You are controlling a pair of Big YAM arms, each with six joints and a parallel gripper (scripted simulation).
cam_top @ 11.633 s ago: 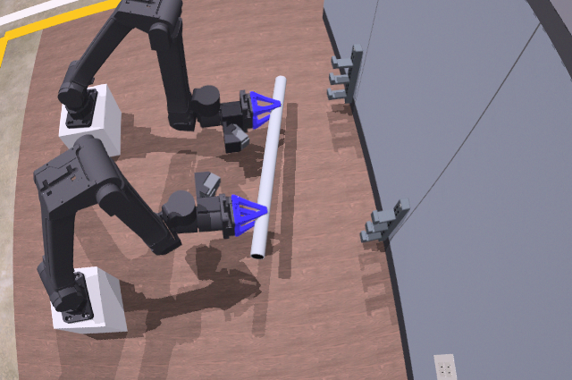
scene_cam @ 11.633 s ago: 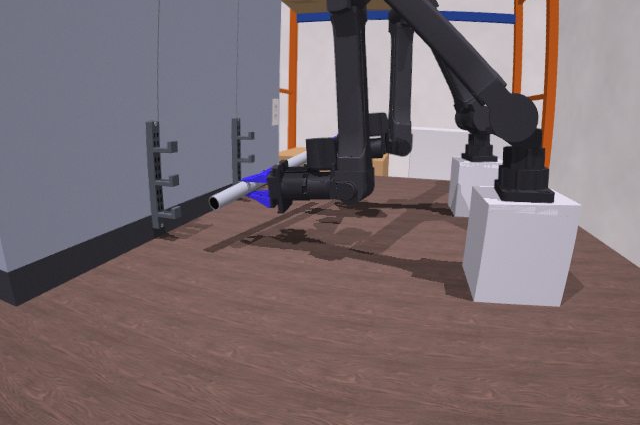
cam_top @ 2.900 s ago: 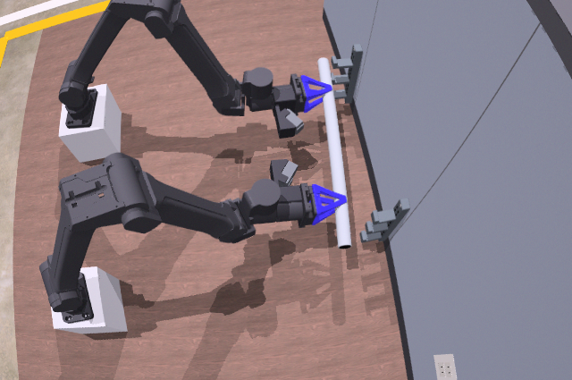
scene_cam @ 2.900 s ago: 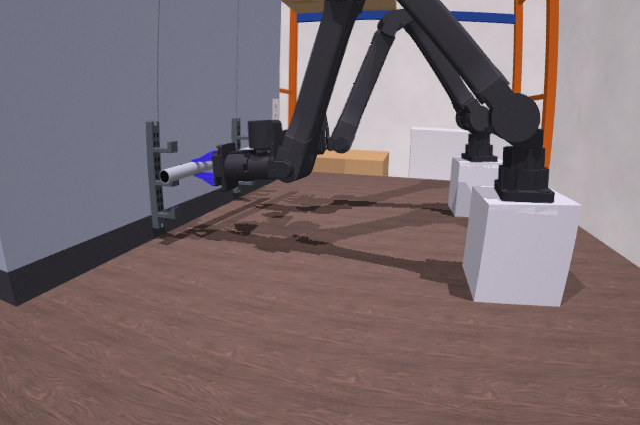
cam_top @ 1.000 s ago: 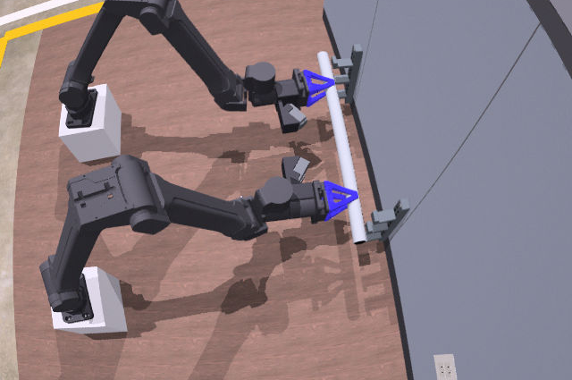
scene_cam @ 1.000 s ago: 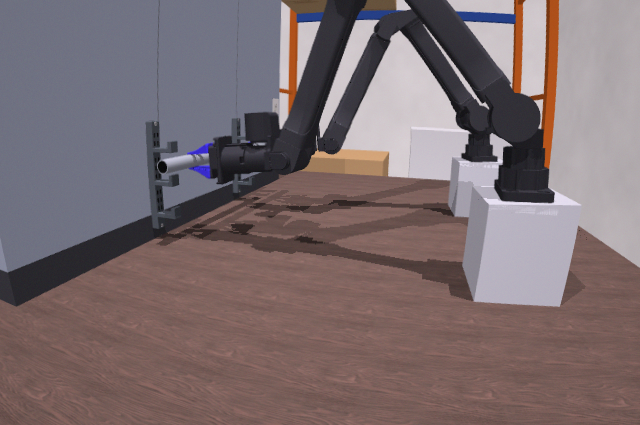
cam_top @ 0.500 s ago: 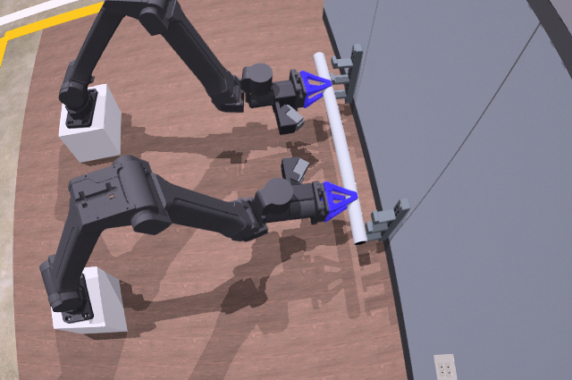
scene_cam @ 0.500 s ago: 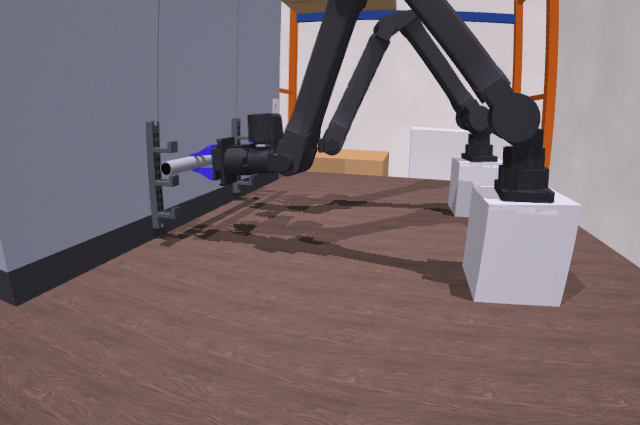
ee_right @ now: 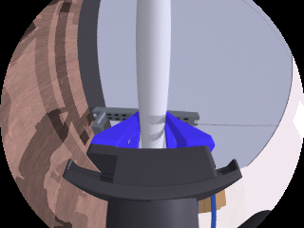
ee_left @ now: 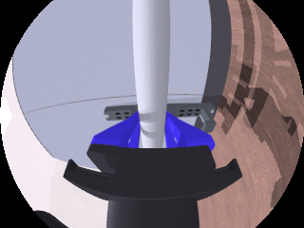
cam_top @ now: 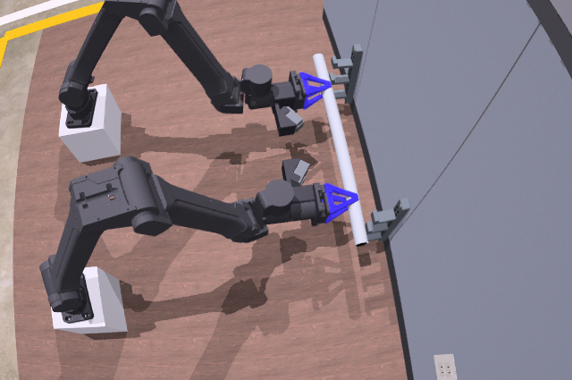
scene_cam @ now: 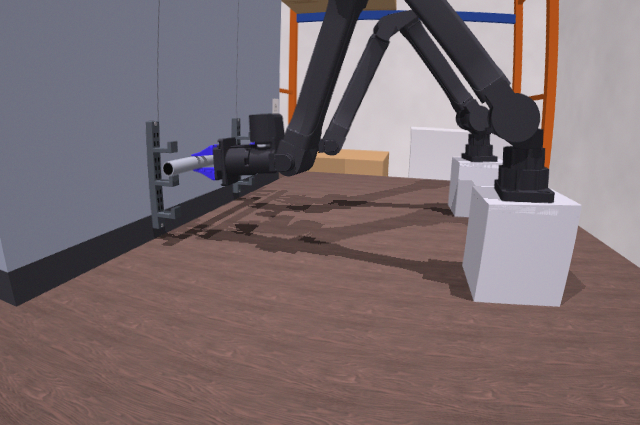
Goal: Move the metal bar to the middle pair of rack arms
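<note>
The white metal bar is held lengthwise in front of the wall rack. My left gripper is shut on it near one end; my right gripper is shut on it near the other. The rack has a left upright and a right upright. In the exterior view, the bar's near end shows just above the left middle rack arm and below the top one. Contact with the middle arms cannot be told.
The grey wall stands close behind the rack. Top rack arms are above the bar and bottom arms below it. Both arms stand on white blocks. The wrist cameras hang between the two grippers, apart from each other.
</note>
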